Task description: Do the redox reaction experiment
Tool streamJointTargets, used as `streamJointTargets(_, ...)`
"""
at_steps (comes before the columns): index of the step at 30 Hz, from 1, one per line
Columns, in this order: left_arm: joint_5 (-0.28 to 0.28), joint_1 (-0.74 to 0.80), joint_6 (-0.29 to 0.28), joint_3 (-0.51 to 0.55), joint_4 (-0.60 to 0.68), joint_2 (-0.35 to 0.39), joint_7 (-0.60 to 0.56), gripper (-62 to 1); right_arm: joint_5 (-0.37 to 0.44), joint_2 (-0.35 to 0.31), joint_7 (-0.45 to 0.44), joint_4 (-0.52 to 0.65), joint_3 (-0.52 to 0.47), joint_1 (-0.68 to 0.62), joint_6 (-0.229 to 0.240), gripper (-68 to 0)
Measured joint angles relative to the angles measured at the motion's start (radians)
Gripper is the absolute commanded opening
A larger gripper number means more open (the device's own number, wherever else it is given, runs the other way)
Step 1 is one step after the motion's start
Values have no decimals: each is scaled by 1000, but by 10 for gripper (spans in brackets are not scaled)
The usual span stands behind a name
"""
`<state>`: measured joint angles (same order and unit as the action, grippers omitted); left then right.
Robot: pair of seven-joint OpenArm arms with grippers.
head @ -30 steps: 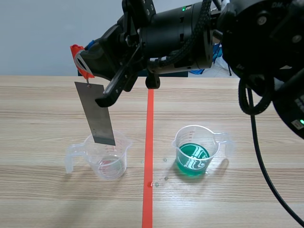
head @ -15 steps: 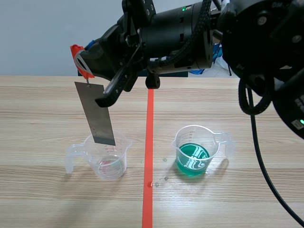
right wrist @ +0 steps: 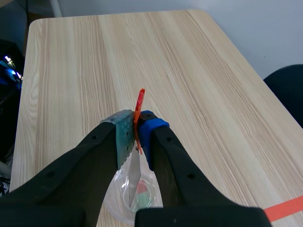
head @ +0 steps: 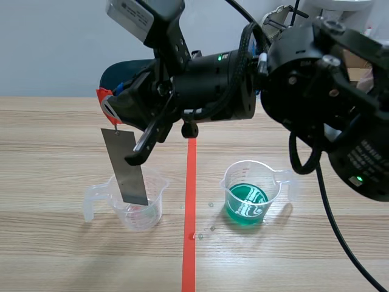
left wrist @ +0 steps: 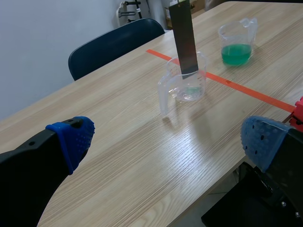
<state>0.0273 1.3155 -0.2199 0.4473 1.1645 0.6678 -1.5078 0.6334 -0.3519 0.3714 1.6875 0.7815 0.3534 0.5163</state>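
Scene view: the right gripper [head: 119, 103] pinches a clip [head: 106, 103] above the cup [head: 141, 210]. The strip [head: 126, 167] hangs from the clip and dips into the cup, with the green cup [head: 249, 193] beside it.
Left wrist view: the left gripper [left wrist: 165, 137] has its fingers spread, with the cup well ahead.
Right wrist view: the fingers clamp the clip, directly over the cup.

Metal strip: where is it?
Scene view, left of the tape line: metal strip hangs by a clip from the right gripper, end inside the clear cup.

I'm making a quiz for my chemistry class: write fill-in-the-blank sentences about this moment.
The right gripper is shut on the ____ clip. The metal strip hangs with its lower end ____ the clear beaker. The other beaker holds ____ liquid. The left gripper is ____.
Missing: orange-red; inside; green; open.
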Motion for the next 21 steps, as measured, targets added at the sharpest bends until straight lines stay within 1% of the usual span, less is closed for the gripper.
streamJointTargets(5,0,0,0,0,0,0,0,14,-109,16,-59,-89,34,0,0,-667)
streamJointTargets(10,0,0,0,0,0,0,0,14,-159,31,-117,-142,67,-3,3,-667)
streamJointTargets(12,0,0,0,0,0,0,0,14,-196,31,-134,-146,67,-3,2,-667)
streamJointTargets(20,0,0,0,0,0,0,0,14,-229,31,-141,-147,67,-3,3,-667)
streamJointTargets(21,0,0,0,0,0,0,0,14,-246,31,-147,-147,67,-3,3,-667)
